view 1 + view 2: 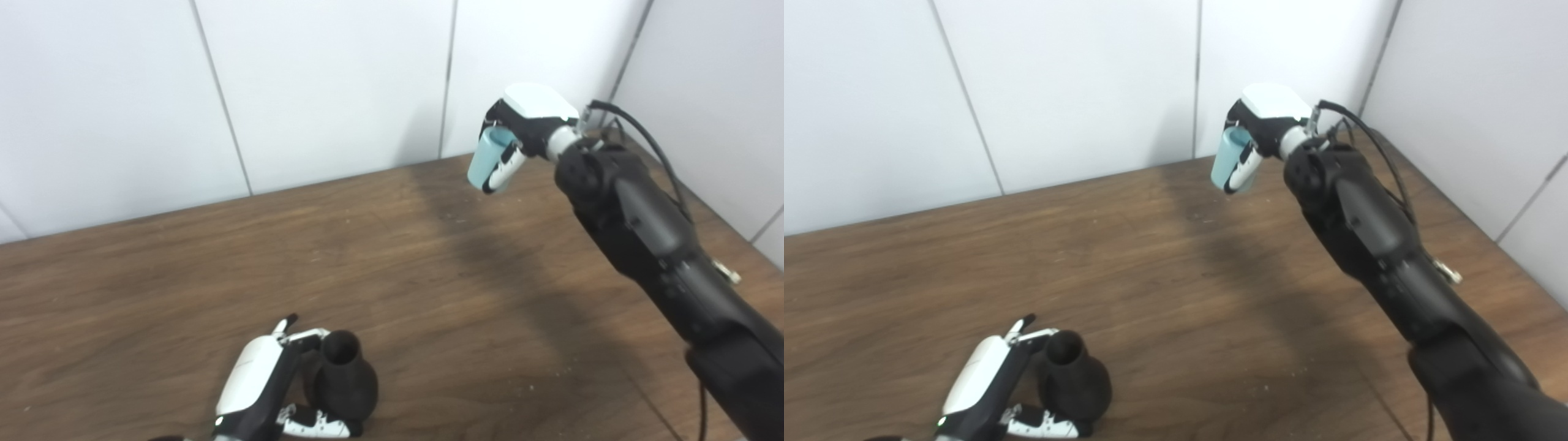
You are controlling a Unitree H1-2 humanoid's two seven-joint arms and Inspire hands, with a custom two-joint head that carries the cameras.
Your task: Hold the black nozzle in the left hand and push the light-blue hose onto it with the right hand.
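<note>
Near the front edge of the wooden table (pixel 184 275) we find the left hand (pixel 263 380) wrapped around the black nozzle (pixel 343 383), which stands upright, its open mouth up. Well apart, raised at the far right by the white wall (pixel 318 79), the right hand (pixel 527 131) grips the light-blue hose (pixel 487 156), fingers closed round it.

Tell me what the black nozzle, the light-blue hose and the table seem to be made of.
Black flared nozzle: probably matte plastic or rubber, with a dull, reflection-free surface.
Short light-blue hose: likely smooth plastic or soft rubber, evenly coloured with a faint sheen.
Brown table: wood or wood-look laminate, with visible grain streaks and a low-gloss finish.
</note>
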